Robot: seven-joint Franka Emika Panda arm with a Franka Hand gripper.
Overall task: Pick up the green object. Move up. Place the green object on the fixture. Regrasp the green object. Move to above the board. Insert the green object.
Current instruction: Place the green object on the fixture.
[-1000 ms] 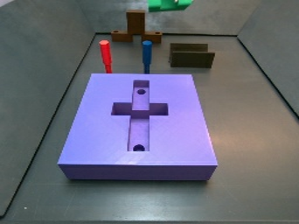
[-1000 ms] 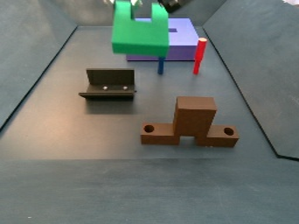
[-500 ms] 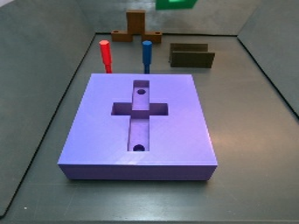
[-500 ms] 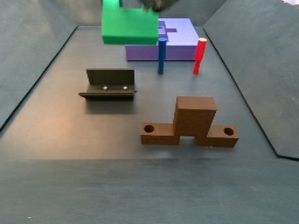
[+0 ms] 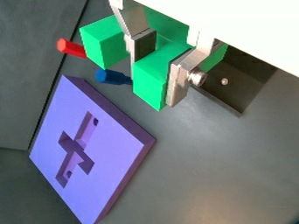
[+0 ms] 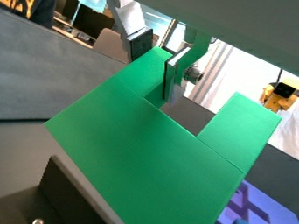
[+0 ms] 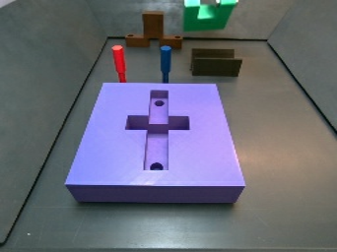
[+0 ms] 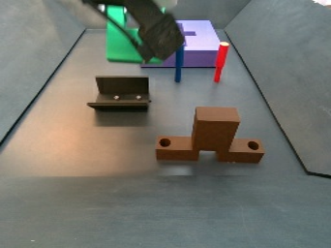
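My gripper [image 5: 156,59] is shut on the green object [image 5: 149,77], its silver fingers clamped across one prong; both wrist views show this grip [image 6: 158,63]. The green object [image 6: 152,144] hangs in the air, tilted, high above the floor. In a side view it sits at the top edge [image 7: 208,14], above and behind the dark fixture [image 7: 216,63]. In a side view the gripper is a dark blur [image 8: 158,31] over the green object [image 8: 120,44], above the fixture [image 8: 122,94]. The lavender board [image 7: 198,157] lies apart, its cross recess empty.
A red peg [image 7: 118,62] and a blue peg [image 7: 166,63] stand upright at the board's far end. A brown wooden stand [image 8: 214,134] sits near the fixture. Dark walls bound the floor on both sides.
The gripper has turned with the green object, which is now tilted. It has shifted sideways and slightly down toward the fixture. Its motion blurs a side view.
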